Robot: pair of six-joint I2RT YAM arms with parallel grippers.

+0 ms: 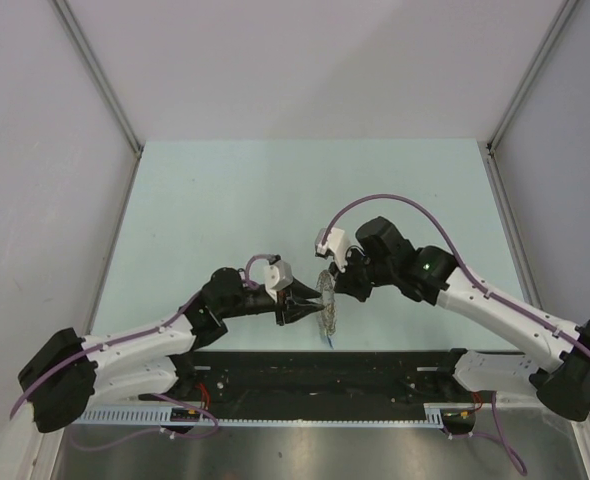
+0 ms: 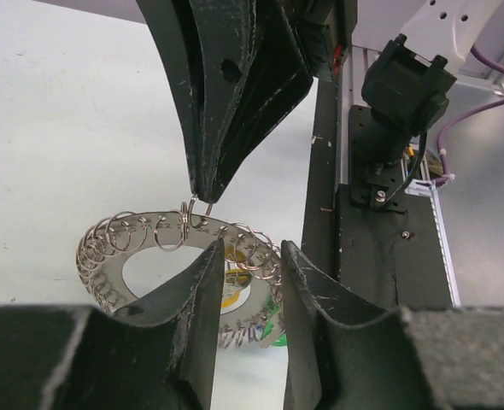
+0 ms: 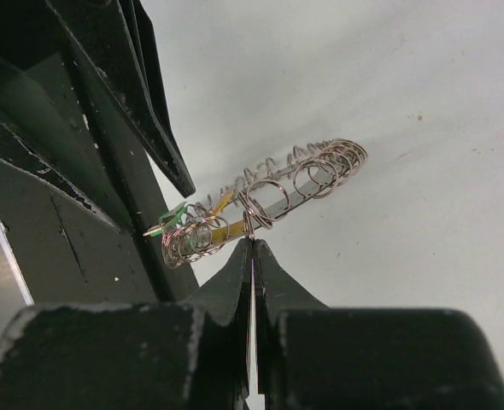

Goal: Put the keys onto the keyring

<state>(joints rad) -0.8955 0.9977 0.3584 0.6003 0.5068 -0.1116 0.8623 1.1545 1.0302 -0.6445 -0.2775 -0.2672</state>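
The keyring is a flat metal hoop strung with many small wire rings; it hangs on edge above the table between the two arms. My right gripper is shut on one of the small rings at the hoop's rim, and its fingertips come down from above in the left wrist view. A yellow key and a green key hang among the rings at the hoop's near-low side, also seen as green key and yellow key. My left gripper stands open, jaws narrowly apart, just short of those rings.
The black base rail runs along the table's near edge under the hoop. The left arm's fingers fill the upper left of the right wrist view. Pale table lies behind, with grey walls on both sides.
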